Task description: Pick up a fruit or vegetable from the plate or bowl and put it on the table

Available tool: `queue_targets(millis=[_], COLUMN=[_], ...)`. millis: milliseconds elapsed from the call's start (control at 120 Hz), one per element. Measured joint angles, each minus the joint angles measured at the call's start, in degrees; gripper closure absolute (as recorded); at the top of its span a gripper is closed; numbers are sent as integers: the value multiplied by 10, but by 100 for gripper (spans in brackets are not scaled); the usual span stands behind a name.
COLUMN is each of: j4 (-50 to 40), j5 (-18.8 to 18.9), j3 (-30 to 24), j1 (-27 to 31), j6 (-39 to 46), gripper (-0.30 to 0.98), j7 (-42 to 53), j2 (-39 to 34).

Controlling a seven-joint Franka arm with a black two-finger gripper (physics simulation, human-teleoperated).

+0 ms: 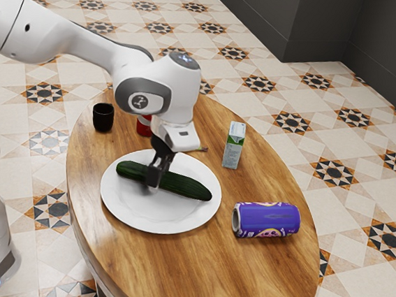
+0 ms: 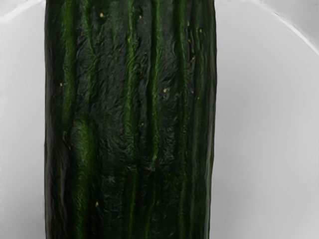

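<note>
Exterior view: set high at my arm's (image 1: 83, 44) side, tilted down across the table (image 1: 182, 276); back far enough for most of its top, near edge running out of frame.
Wrist view: on my hand (image 1: 157, 179), facing down, very close.
Cucumber (image 1: 185, 185), plate (image 1: 113, 214): shared, a stretch of cucumber with plate on both sides.

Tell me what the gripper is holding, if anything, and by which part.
Whether it holds anything can't be told: the gripper is down at the cucumber on the plate, near its middle, but a grip isn't clearly visible.
</note>
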Motion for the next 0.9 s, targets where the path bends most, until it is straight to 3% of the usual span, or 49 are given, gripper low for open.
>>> queue_targets(millis=[192,467,667,900], j4=[0,14,61,226], j5=[4,10,14,24], j3=[0,-4,-5,-74], j1=[0,-12,-92,-126], j6=[9,-1,-22,-37], gripper=[52,50,50,51], j7=[-9,-29,-62,-107], j2=[-1,-25,-18,141])
